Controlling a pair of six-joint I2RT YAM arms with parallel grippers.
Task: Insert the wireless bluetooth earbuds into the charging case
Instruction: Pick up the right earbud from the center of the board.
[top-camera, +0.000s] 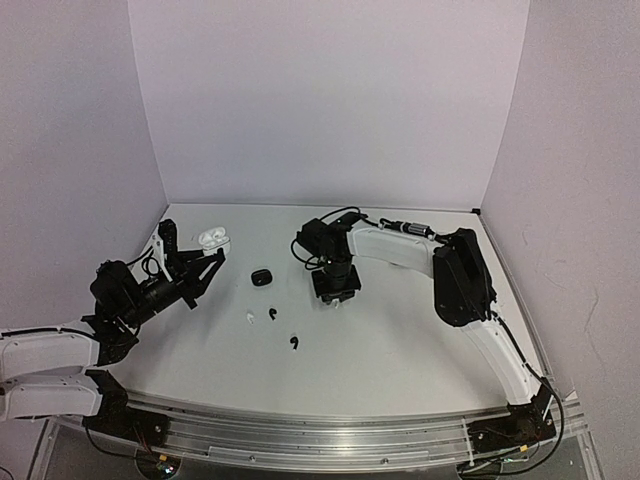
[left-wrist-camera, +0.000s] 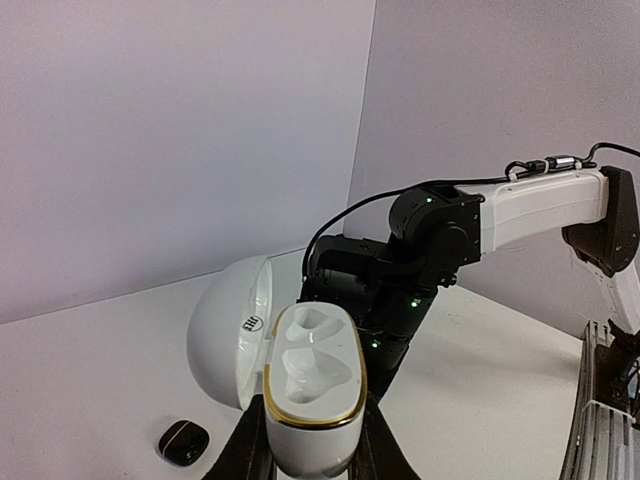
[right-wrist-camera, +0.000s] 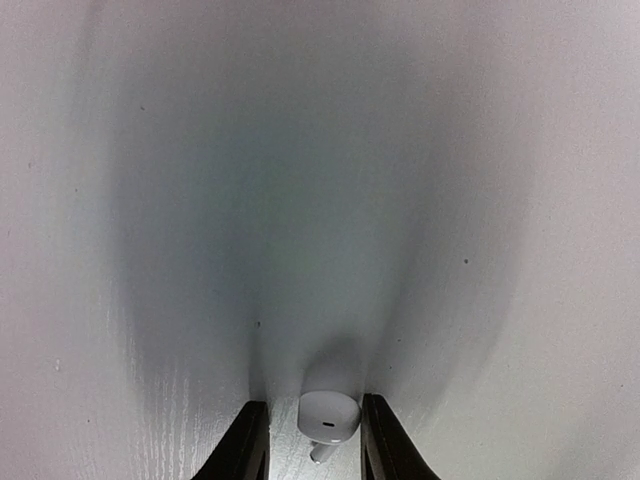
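My left gripper (left-wrist-camera: 312, 452) is shut on an open white charging case (left-wrist-camera: 312, 385) with a gold rim, held off the table. Both of its wells are empty and its lid (left-wrist-camera: 225, 330) hangs to the left. From above, the case (top-camera: 213, 239) sits at the back left. My right gripper (right-wrist-camera: 313, 425) points straight down at the table. A white earbud (right-wrist-camera: 328, 414) lies between its open fingers, close against the right finger (right-wrist-camera: 385, 445) with a gap to the left one. Another white earbud (top-camera: 249, 318) and two black earbuds (top-camera: 273, 314) (top-camera: 293, 343) lie on the table.
A small closed black case (top-camera: 261, 277) rests on the white table between the two grippers, also seen in the left wrist view as the black case (left-wrist-camera: 183, 441). The right arm (left-wrist-camera: 430, 240) stands well to the right of the held case. White walls enclose the back and sides.
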